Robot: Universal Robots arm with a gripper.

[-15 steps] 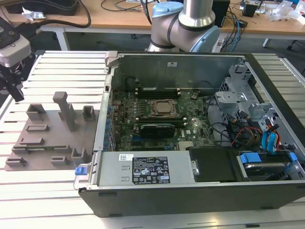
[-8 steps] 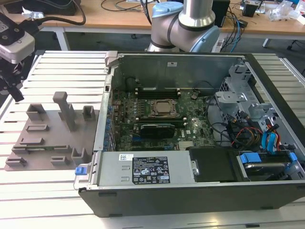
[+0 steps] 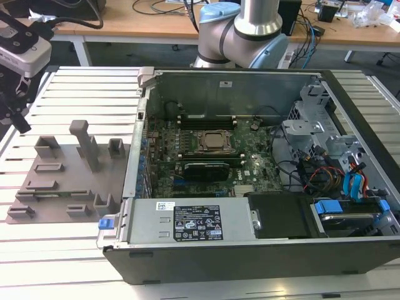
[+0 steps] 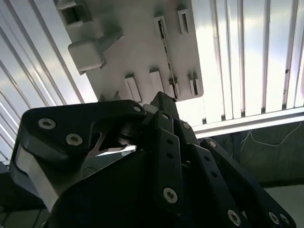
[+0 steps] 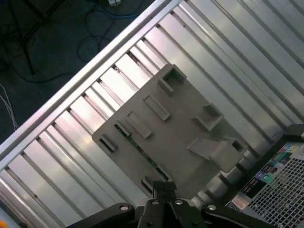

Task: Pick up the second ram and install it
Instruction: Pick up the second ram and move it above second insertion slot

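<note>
The second ram is a thin green stick set on edge in a slot of the grey holder plate. It also shows in the second wrist view, the ram running across the plate. My gripper hangs above the plate's edge, close to one end of the ram, its fingers shut together with nothing between them. In the exterior view the gripper is at the far left, above the plate. The open computer case holds the motherboard with its square CPU socket.
The plate carries raised grey blocks and a tall post. The case's metal wall rises just to the plate's right in the exterior view. A black card with a green edge sits by the socket. Ribbed metal table; desks and cables behind.
</note>
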